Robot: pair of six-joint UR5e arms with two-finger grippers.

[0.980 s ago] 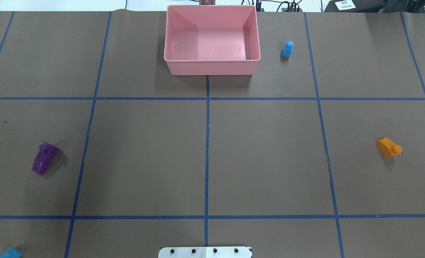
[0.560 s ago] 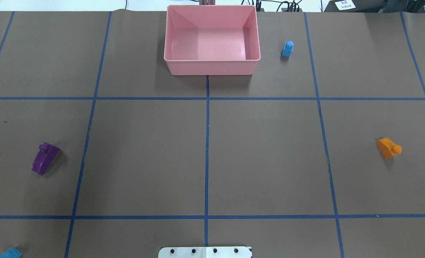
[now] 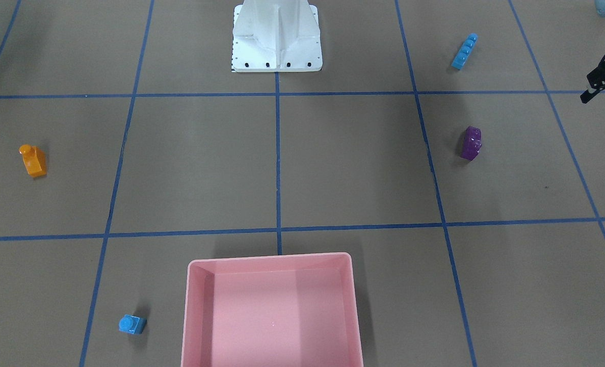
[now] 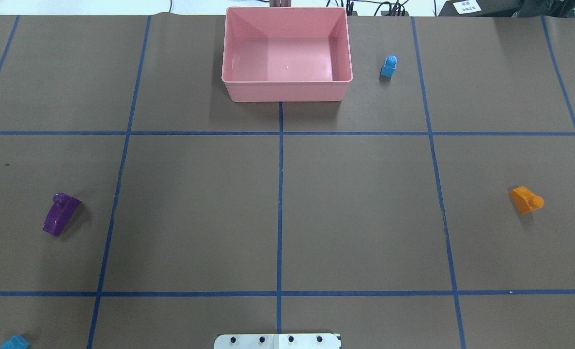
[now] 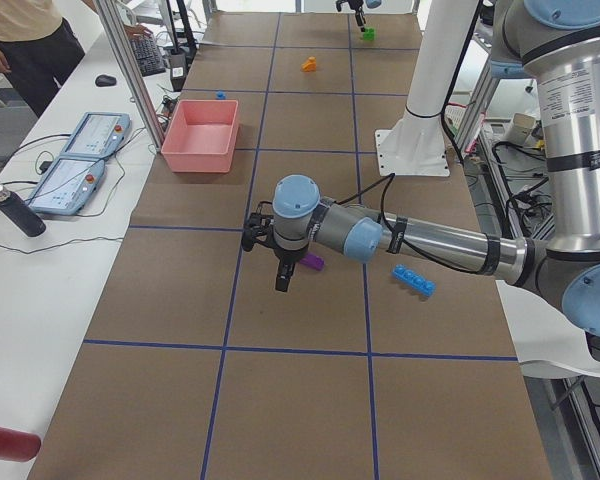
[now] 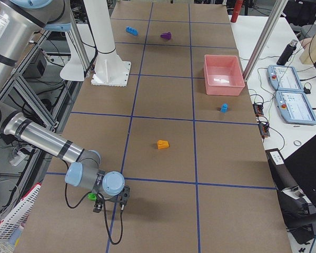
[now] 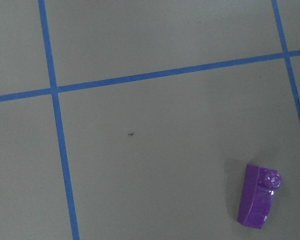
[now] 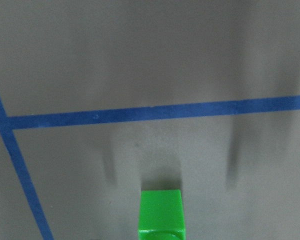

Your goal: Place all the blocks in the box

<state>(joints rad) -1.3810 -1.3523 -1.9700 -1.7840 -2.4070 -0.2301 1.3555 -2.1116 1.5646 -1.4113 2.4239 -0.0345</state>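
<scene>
The pink box [image 4: 287, 83] stands empty at the table's far middle. The small blue block [image 4: 389, 66] is just right of it. The orange block [image 4: 526, 199] lies at the right. The purple block [image 4: 60, 214] lies at the left, and the long light-blue block [image 3: 464, 51] near the robot's left corner. The green block [image 8: 160, 212] lies at the bottom of the right wrist view. My left gripper [image 3: 604, 102] hovers open and empty near the purple block [image 7: 259, 196]. My right gripper [image 6: 109, 203] hangs over the green block [image 6: 91, 196], open and empty.
The white robot base [image 4: 277, 341] stands at the near middle edge. Blue tape lines divide the brown table into squares. Control pendants [image 5: 75, 160] and a dark bottle [image 5: 15, 210] sit on the white side bench beyond the box.
</scene>
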